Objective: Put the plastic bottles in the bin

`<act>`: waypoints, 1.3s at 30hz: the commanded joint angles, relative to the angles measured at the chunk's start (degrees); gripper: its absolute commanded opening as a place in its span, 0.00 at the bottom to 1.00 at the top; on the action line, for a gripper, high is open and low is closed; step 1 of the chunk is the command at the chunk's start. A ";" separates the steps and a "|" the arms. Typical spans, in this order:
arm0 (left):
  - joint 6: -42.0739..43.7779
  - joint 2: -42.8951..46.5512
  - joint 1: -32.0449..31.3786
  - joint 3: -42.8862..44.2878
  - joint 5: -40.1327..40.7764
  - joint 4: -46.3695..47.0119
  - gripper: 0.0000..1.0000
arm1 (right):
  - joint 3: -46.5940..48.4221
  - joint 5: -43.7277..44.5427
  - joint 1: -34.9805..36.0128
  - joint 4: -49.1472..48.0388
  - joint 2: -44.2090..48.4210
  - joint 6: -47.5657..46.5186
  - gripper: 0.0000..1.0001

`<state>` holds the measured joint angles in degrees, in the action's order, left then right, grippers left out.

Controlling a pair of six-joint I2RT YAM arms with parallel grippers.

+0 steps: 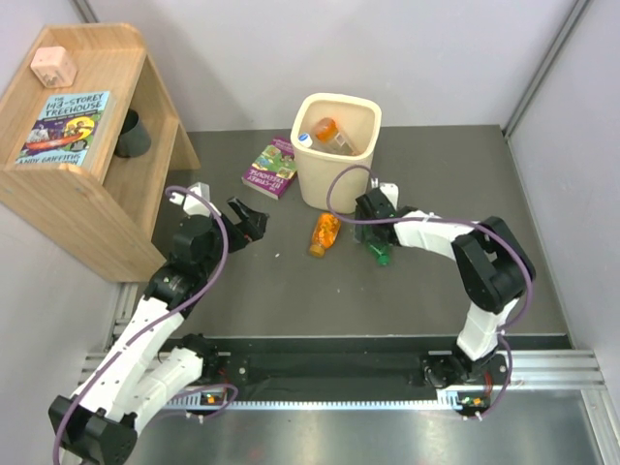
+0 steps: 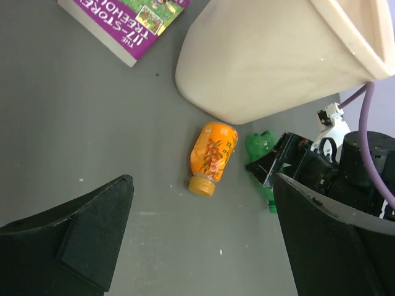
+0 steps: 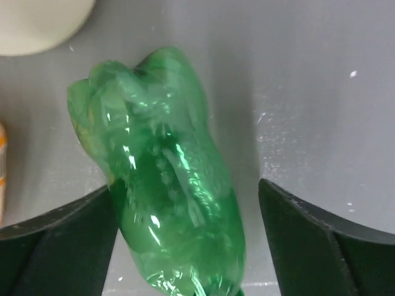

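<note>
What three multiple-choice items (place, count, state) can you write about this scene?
1. Where does the orange bottle outside the bin lie?
A) on the table, beside the green bottle
B) in the left pincer
C) on the bin's rim
2. How many bottles show inside the bin?
A) none
B) two
C) four
3. The left pincer is:
A) open, empty
B) shut on a bottle
C) shut on the bin
Answers: 1 A, it lies on its side near the green bottle. 2 B, a second orange bottle and a clear bottle show there. 3 A, its fingers stand apart, holding nothing.
</note>
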<state>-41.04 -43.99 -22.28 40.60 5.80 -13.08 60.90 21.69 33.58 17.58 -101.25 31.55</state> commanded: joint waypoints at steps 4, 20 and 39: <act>-0.36 -0.92 -0.13 -0.34 -1.67 0.33 0.99 | -3.23 -2.18 0.25 -1.59 2.37 3.43 0.62; -3.69 -18.49 0.05 5.35 -16.68 11.76 0.99 | -24.78 -35.29 5.88 -27.95 41.40 0.97 0.00; -22.25 -30.81 -3.73 -0.96 -41.67 65.20 0.99 | -21.97 -47.54 10.62 -45.53 34.90 8.79 0.00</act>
<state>-62.78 -76.09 -24.64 40.99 -33.67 43.35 34.83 -25.74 43.42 -20.73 -64.40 38.70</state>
